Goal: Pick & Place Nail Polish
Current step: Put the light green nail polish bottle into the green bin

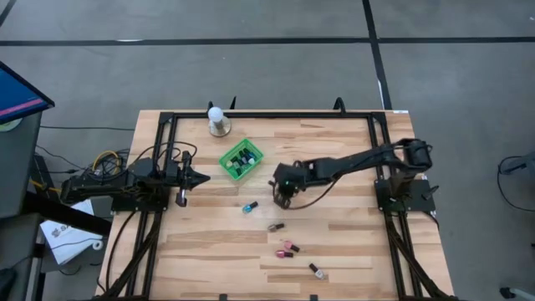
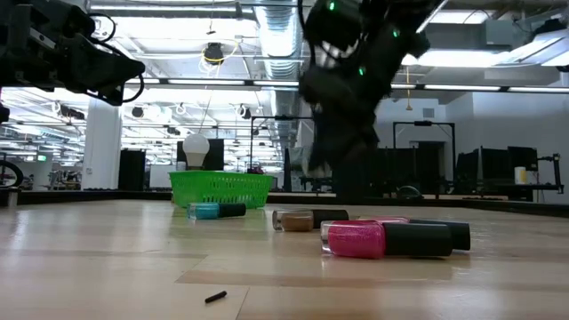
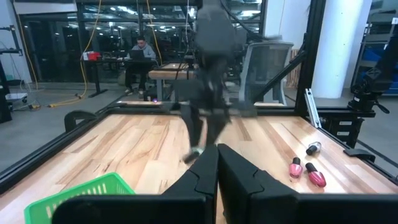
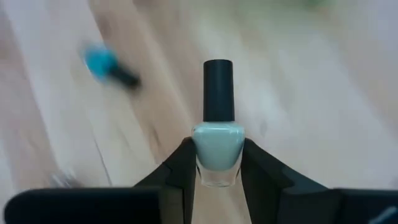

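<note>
Pale bottle pinched, lifted over the table's middle

My right gripper clamps a pale green bottle by its body, black cap pointing away from my fingers; it hangs above the table, near the middle, a little right of the basket. I judge this the carry step: next I need to swing toward the far edge and left until I am over the basket, then let go. A teal bottle lies just beside me, and four more lie nearer the front edge. My left gripper waits pressed closed, just left of the basket
</note>
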